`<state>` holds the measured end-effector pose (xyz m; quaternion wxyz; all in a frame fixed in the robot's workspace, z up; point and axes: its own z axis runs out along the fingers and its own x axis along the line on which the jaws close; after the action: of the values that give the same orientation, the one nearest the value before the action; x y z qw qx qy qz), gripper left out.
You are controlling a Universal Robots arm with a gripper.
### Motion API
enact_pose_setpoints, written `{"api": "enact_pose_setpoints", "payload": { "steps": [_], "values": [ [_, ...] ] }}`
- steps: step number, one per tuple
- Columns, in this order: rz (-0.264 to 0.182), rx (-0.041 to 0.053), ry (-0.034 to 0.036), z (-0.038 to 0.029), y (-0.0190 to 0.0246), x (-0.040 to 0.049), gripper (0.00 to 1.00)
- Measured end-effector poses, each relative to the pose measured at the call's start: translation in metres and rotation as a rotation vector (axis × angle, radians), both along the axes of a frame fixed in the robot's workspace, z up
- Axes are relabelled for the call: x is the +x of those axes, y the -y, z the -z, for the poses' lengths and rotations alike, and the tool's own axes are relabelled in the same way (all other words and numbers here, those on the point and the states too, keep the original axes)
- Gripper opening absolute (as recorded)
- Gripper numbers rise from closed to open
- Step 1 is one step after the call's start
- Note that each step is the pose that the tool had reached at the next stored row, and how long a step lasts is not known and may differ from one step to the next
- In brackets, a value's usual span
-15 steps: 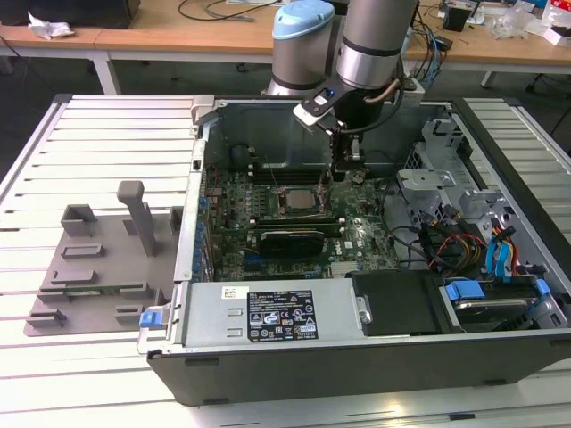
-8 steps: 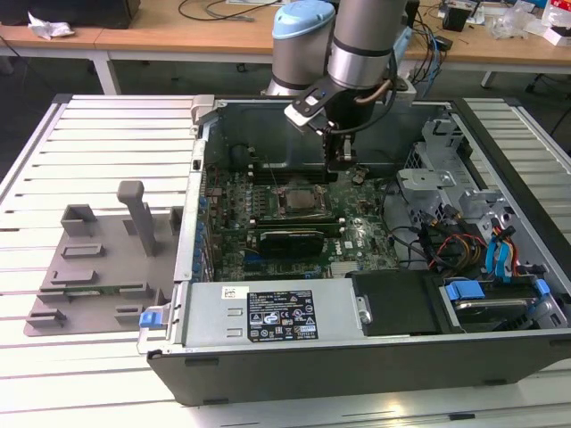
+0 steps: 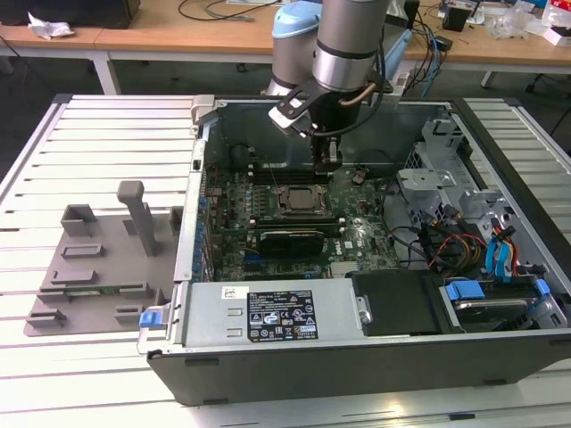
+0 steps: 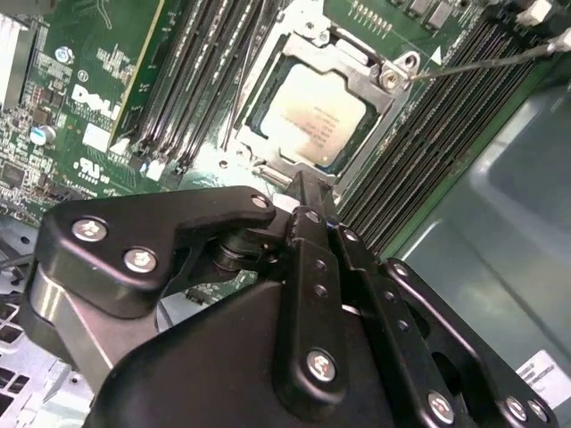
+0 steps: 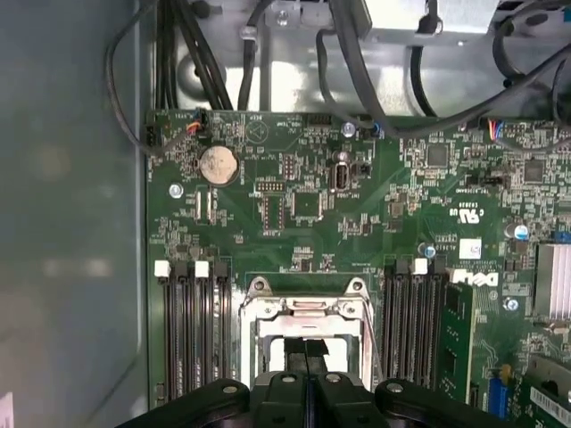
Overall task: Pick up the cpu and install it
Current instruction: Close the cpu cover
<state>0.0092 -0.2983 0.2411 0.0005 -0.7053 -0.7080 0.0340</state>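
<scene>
The cpu (image 4: 312, 120) lies flat in the motherboard's socket, its pale silver top showing inside the metal frame (image 4: 393, 76). In the exterior view the cpu (image 3: 298, 198) sits mid-board inside the open computer case (image 3: 205, 143). My gripper (image 4: 299, 181) hangs just above the socket's edge, a little toward the case's back wall, with its two black fingers pressed together and nothing between them. In the first wrist view the gripper (image 5: 305, 352) covers the middle of the socket, with the pale cpu (image 5: 343, 349) showing on either side. In the exterior view the gripper (image 3: 326, 162) points straight down.
Memory slots (image 5: 192, 330) flank the socket on both sides. A thin metal lever (image 4: 482, 62) runs out from the frame. Cables and drive cages (image 3: 446, 241) crowd the exterior view's right. A grey fixture plate (image 3: 98, 259) lies outside the case on the exterior view's left.
</scene>
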Motion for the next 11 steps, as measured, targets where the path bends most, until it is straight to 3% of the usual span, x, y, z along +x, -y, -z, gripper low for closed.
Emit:
{"api": "enact_pose_setpoints", "payload": {
  "steps": [11],
  "values": [
    [0.000,0.0001,0.0000,0.0124,0.0020,-0.0215,0.11]
  ]
}}
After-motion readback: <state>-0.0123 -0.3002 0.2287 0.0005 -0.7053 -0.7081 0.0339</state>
